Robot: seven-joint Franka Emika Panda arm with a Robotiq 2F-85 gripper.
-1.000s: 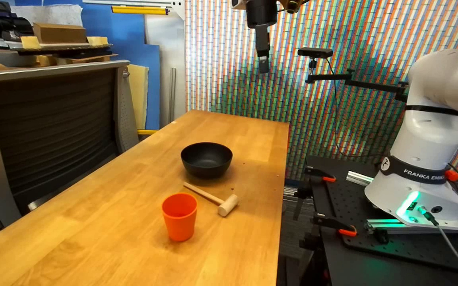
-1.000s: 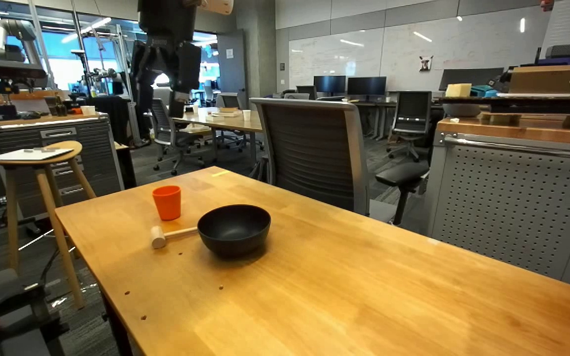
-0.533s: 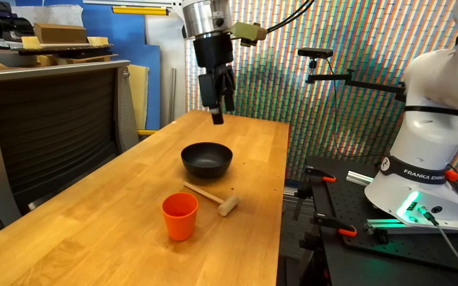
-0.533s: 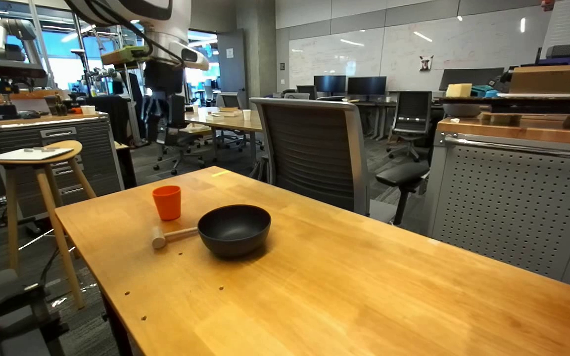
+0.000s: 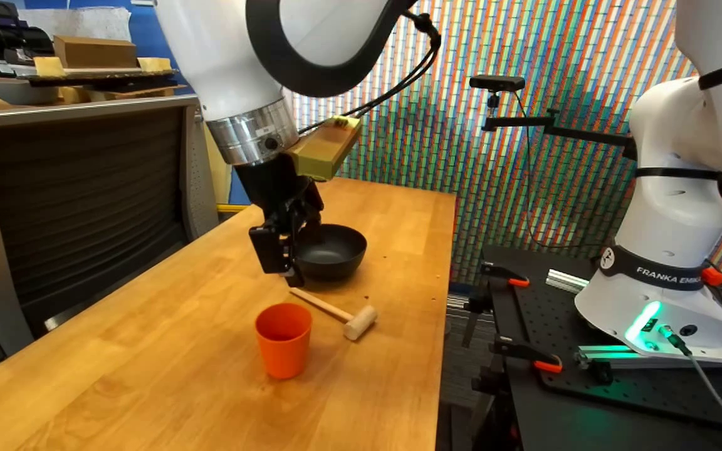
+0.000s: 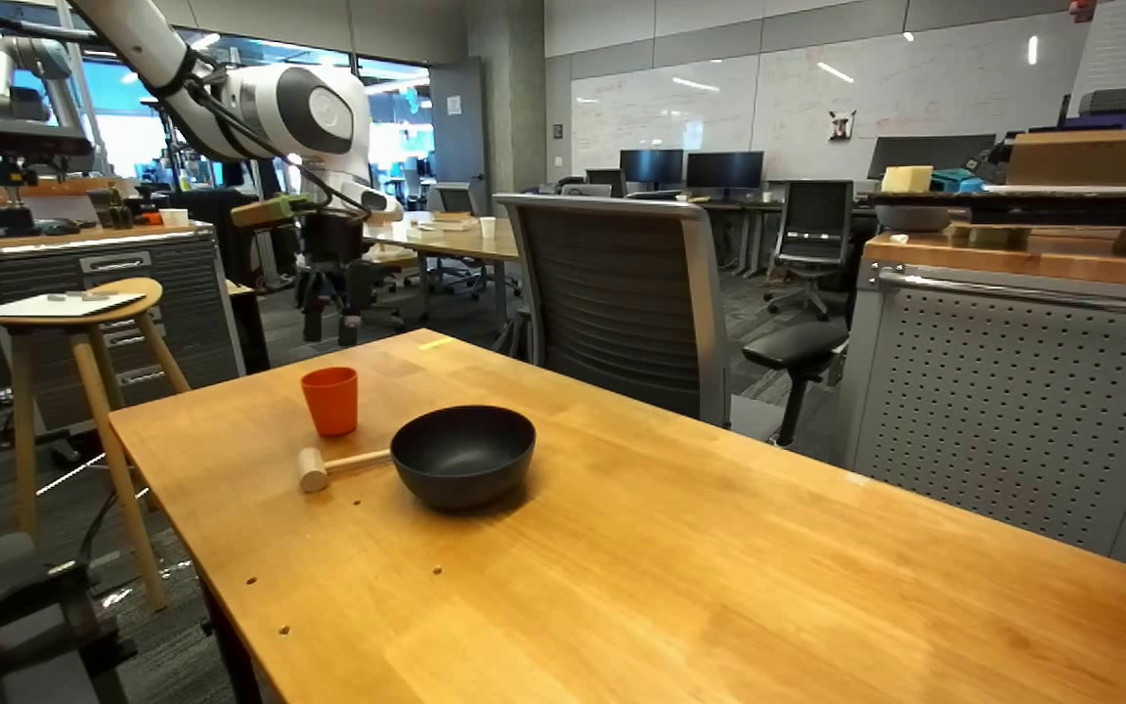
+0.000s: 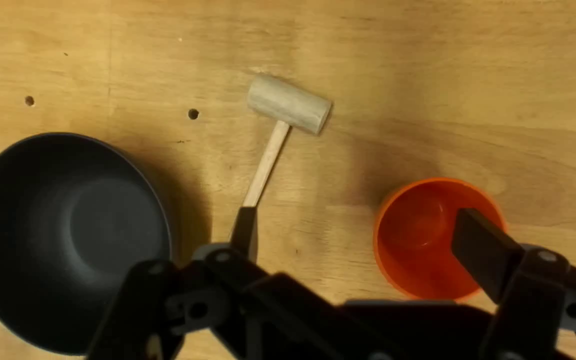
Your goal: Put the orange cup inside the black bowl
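The orange cup (image 5: 284, 351) stands upright on the wooden table, in an exterior view nearer the camera than the black bowl (image 5: 334, 262). Cup (image 6: 330, 403) and bowl (image 6: 462, 469) both show in the other camera's exterior view as well, apart from each other. My gripper (image 5: 284, 275) is open and empty above the table; it also shows above the cup (image 6: 330, 330). In the wrist view the open jaws (image 7: 358, 220) look down, with the right finger overlapping the cup (image 7: 413, 225) and the left finger over the mallet's handle. The bowl (image 7: 68, 225) is at the left, partly hidden by the gripper.
A small wooden mallet (image 5: 360, 322) lies on the table (image 5: 167, 363) between cup and bowl, its handle pointing towards the bowl. A dark office chair (image 6: 622, 303) stands along one table edge. A wooden stool (image 6: 133, 293) stands off the table's end.
The arm has moved down and towards the cup, from high above the table to lower over it. The cup, bowl and mallet have not moved.
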